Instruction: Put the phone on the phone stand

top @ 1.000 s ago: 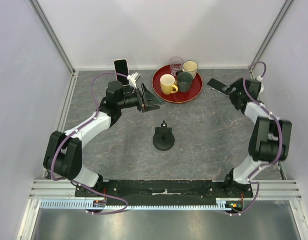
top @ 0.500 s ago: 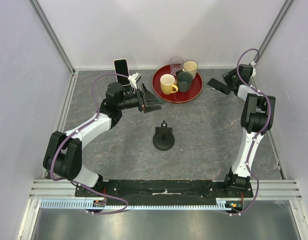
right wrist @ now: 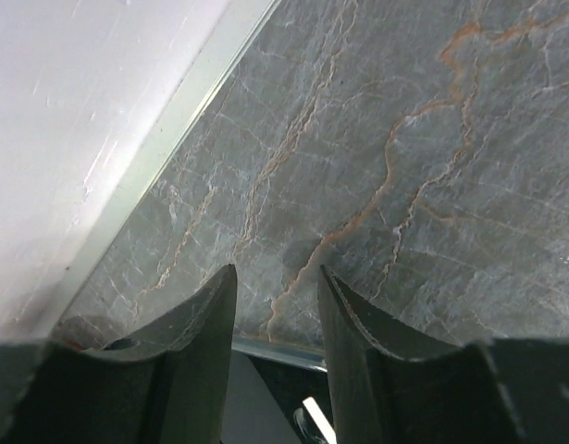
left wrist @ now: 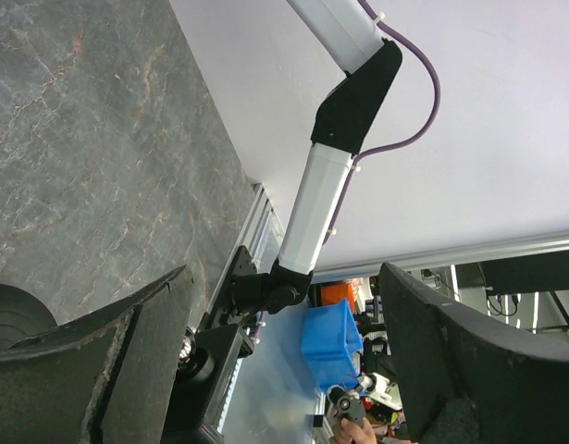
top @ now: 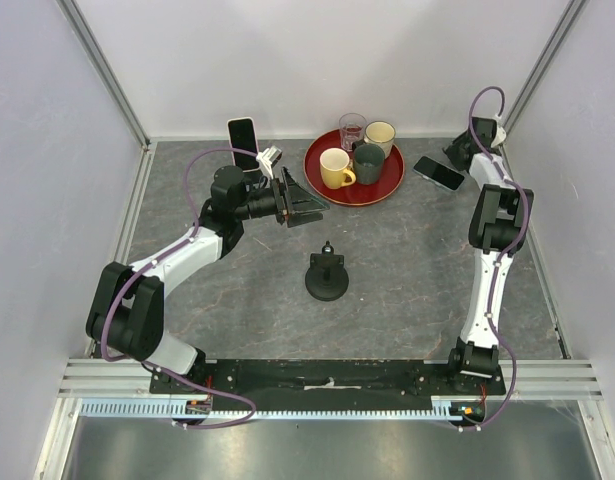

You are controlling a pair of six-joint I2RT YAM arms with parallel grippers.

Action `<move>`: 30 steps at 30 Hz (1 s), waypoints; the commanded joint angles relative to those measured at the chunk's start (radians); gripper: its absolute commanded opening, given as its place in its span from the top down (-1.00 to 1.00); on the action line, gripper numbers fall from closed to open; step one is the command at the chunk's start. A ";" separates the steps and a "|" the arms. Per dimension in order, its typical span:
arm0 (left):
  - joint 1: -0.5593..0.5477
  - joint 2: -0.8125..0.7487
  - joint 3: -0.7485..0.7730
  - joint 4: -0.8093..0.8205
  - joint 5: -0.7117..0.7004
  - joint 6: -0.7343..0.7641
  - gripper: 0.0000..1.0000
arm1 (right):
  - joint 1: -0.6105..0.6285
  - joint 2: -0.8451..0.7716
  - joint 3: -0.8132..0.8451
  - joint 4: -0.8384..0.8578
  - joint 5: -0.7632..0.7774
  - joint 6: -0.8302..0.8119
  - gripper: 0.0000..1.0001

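A dark phone (top: 437, 173) lies flat on the grey table at the back right, next to the red tray. My right gripper (top: 457, 156) is open right behind the phone, low over it. In the right wrist view the gripper (right wrist: 277, 270) stands open with the phone's dark edge (right wrist: 265, 384) showing between its fingers at the bottom. The black phone stand (top: 327, 278) sits mid-table on a round base. My left gripper (top: 305, 203) is open and empty, held level above the table behind the stand. It is wide open in the left wrist view (left wrist: 284, 277).
A red tray (top: 385, 187) at the back holds a yellow mug, a dark mug, a beige cup and a glass. A second, light phone (top: 243, 143) stands upright at the back left. Walls enclose the back and sides.
My right arm has stretched toward the back right corner, bringing its gripper up behind the dark phone. The phone and the left arm have not moved.
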 commanded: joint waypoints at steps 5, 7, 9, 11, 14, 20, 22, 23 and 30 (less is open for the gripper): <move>-0.002 -0.041 0.003 0.044 0.024 -0.020 -0.73 | 0.010 -0.096 -0.130 -0.107 -0.105 -0.124 0.04; -0.002 -0.041 0.003 0.043 0.023 -0.020 -0.73 | 0.010 -0.134 -0.239 -0.095 -0.140 -0.126 0.03; -0.002 -0.044 0.005 0.041 0.023 -0.016 -0.73 | 0.010 -0.206 -0.324 -0.053 -0.161 -0.121 0.01; -0.002 -0.044 0.005 0.040 0.024 -0.016 -0.73 | 0.010 -0.288 -0.454 -0.009 -0.173 -0.120 -0.02; -0.002 -0.044 0.006 0.038 0.023 -0.016 -0.73 | 0.008 -0.395 -0.629 0.059 -0.205 -0.125 -0.09; -0.002 -0.047 0.005 0.037 0.023 -0.016 -0.72 | 0.029 -0.555 -0.855 0.140 -0.234 -0.267 -0.86; -0.002 -0.046 0.005 0.037 0.024 -0.016 -0.72 | 0.057 -0.566 -0.850 0.111 -0.178 -0.378 -0.96; -0.002 -0.046 0.005 0.037 0.023 -0.016 -0.72 | 0.063 -0.561 -0.835 0.091 -0.149 -0.410 -0.96; -0.002 -0.038 0.005 0.037 0.024 -0.016 -0.72 | 0.077 -0.466 -0.691 -0.021 -0.058 -0.635 -0.96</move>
